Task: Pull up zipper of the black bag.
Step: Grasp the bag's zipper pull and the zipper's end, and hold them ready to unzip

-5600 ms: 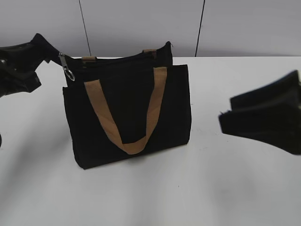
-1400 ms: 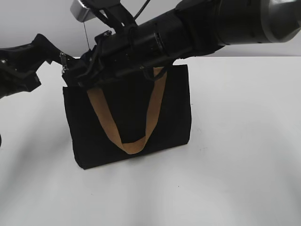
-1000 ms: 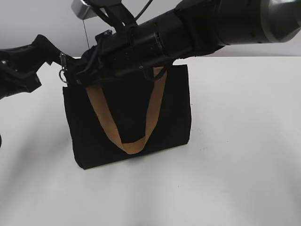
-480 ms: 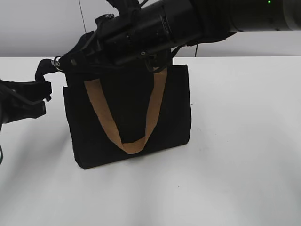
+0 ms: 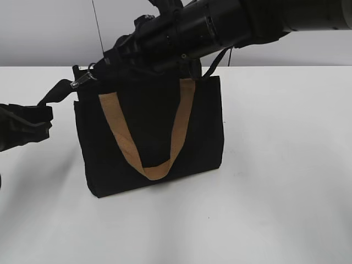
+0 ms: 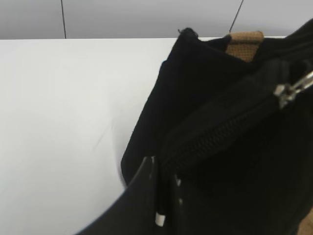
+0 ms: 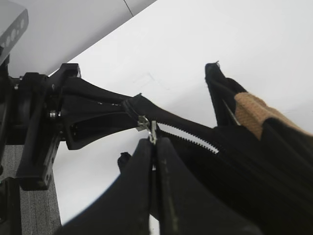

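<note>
The black bag (image 5: 154,126) stands upright on the white table with a tan strap handle (image 5: 148,165) hanging down its front. My right gripper (image 5: 94,70) reaches across from the upper right to the bag's top left corner and is shut on the silvery zipper pull tab (image 5: 82,81). In the right wrist view the fingers (image 7: 154,147) pinch the tab (image 7: 146,125), with open zipper teeth (image 7: 190,139) behind it. My left gripper (image 5: 44,111) is shut on the zipper's black fabric end tail (image 5: 58,92) and holds it taut; in the left wrist view (image 6: 164,171) it grips beside the zipper (image 6: 220,129).
The white table (image 5: 275,192) extends in front and to the right of the bag. A grey wall with dark seams (image 5: 99,27) stands behind. The right arm's thick body (image 5: 247,22) covers the bag's top edge.
The right arm came in and shut on the pull tab. In the last half second it moved the tab slightly right, while the left gripper dropped lower and left, stretching the end tail.
</note>
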